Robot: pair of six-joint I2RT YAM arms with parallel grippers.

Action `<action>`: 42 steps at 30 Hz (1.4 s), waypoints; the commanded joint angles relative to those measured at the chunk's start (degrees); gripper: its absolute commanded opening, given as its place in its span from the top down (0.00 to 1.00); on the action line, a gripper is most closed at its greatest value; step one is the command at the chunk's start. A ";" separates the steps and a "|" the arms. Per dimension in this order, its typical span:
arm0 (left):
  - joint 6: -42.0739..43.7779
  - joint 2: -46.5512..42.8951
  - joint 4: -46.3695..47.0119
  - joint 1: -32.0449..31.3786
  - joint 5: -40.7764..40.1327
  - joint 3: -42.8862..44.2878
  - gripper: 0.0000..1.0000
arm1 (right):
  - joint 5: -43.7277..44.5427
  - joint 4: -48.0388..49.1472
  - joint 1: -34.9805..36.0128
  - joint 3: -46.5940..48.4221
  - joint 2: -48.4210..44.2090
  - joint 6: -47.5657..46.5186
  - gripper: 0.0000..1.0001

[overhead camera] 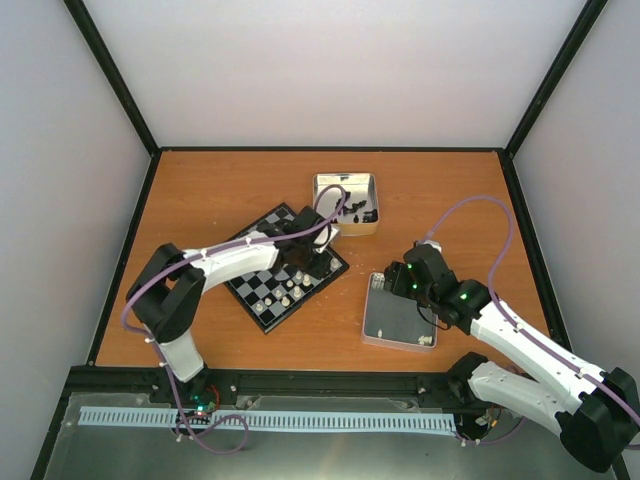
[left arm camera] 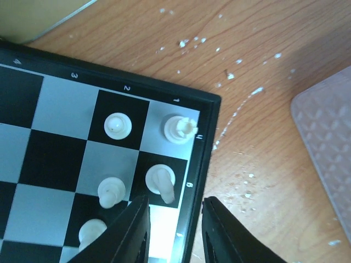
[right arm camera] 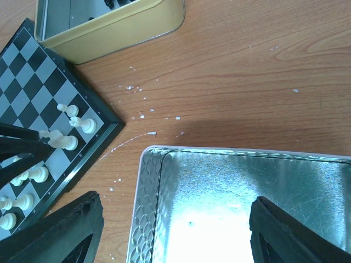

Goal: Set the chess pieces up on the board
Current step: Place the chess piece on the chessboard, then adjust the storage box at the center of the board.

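Orange-brown wooden surface (overhead camera: 220, 190) boxed in by pale walls and a black frame, with plenty of bare wood out toward 9 and 11 o'clock. The board (overhead camera: 255, 290) sits just left of centre, turned like a diamond, so its corners aim at roughly 12, 3, 6 and 9 and its edges run on the diagonal; being square, it has no long side to speak of. Tight at its 1 o'clock edge is the tin of black pieces (overhead camera: 320, 200), near but apart. At 4 o'clock lies the silver tin (overhead camera: 395, 320), with a strip of white-flecked wood between it and the board. The left gripper (left arm camera: 175, 211) is over the board's 3 o'clock corner, fingers narrowly parted with nothing between them, just the black rim showing in the gap. Right at its tips is one of the white chess pieces (left arm camera: 160, 183), and a rook (left arm camera: 180, 129) holds the very corner square; whether the near one leans or stands true, I can't tell. More white men line the rim. The right gripper (right arm camera: 175, 219) hangs above the silver tin's far left corner, spread wide and empty.
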 commanded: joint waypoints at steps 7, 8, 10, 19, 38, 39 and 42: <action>-1.88 -14.54 0.02 -0.70 2.06 0.28 0.60 | -4.32 -5.80 -2.24 2.87 1.49 -5.37 0.28; -2.05 -15.83 0.85 -0.70 2.03 -0.46 0.58 | -6.36 -7.73 -2.48 3.76 2.69 -6.28 0.28; -2.55 -18.49 2.12 -0.70 1.00 -1.62 0.54 | -9.99 -14.34 -2.61 6.39 5.62 -7.41 0.29; -5.77 -25.72 6.82 -0.43 -4.00 -7.29 0.48 | -21.47 -31.75 -2.54 7.57 12.33 -9.03 0.30; -7.89 -29.57 9.13 6.78 -10.83 -11.54 0.44 | -26.20 -26.04 -2.43 4.72 31.99 -12.72 0.53; -7.70 -28.93 9.03 6.99 -10.98 -11.07 0.44 | -27.24 -25.15 -2.43 5.12 32.81 -13.12 0.54; -6.91 -27.28 8.76 7.44 -11.08 -9.79 0.44 | -30.20 -22.63 -2.42 6.50 34.92 -14.21 0.55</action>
